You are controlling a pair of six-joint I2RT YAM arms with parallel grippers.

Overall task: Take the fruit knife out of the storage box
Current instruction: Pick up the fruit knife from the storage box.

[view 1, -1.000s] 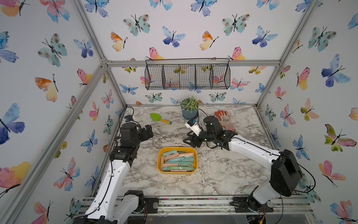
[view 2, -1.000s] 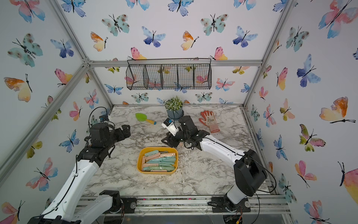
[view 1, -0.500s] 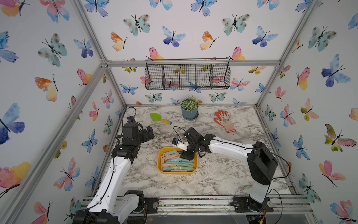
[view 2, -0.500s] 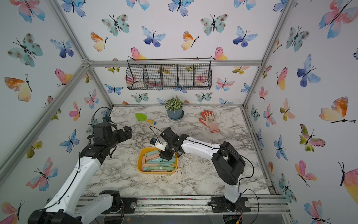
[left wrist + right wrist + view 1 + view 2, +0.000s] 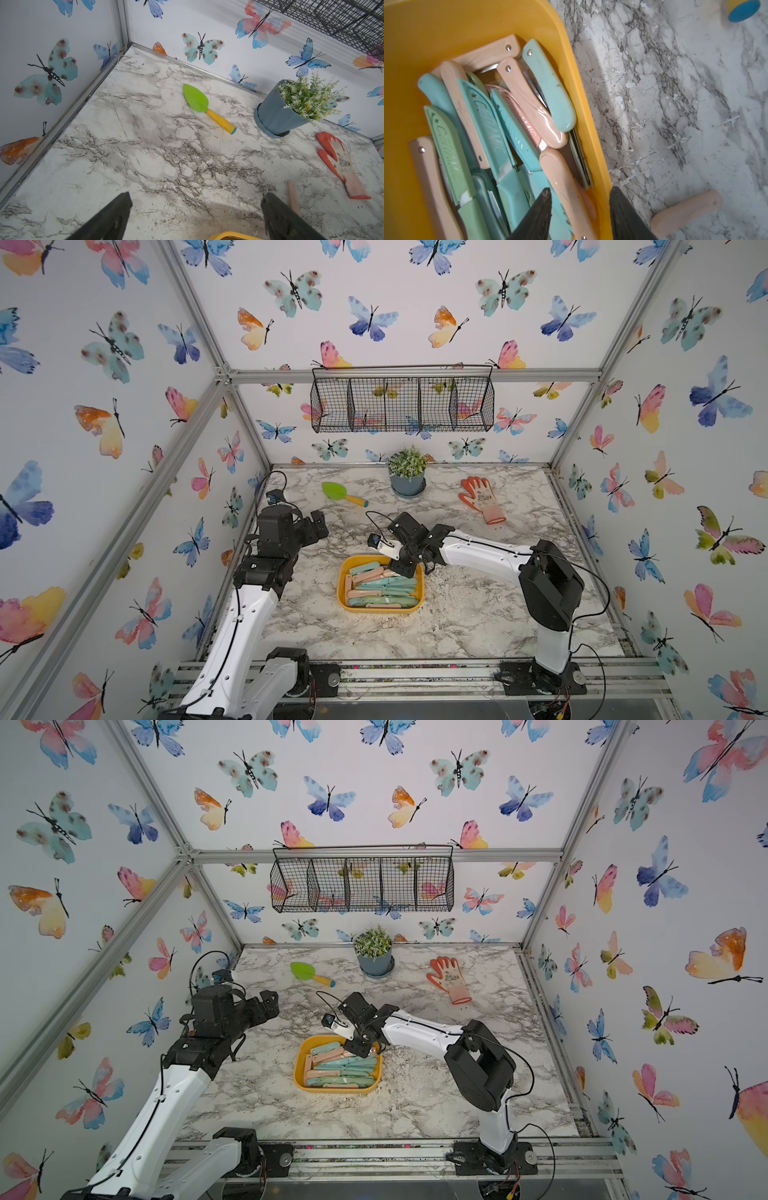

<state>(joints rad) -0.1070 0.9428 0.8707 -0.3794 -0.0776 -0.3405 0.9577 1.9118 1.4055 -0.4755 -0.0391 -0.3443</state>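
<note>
It looks like the grabbing step; the right tool (image 5: 580, 189) is low over the yellow box (image 5: 345, 570), mid-frame in a top view, tips apart around a pink knife (image 5: 560, 176) by the box's edge; next it should squeeze and lift; the left tool (image 5: 196, 196) is apart and empty.

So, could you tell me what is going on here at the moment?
The right gripper is down at a corner of the yellow storage box, which is packed with pink and teal fruit knives. Its jaws stand open over a pink folding knife next to the box wall; nothing is gripped yet. Another pink knife lies outside on the marble table. The left gripper hovers open off to the side, holding nothing.
</note>
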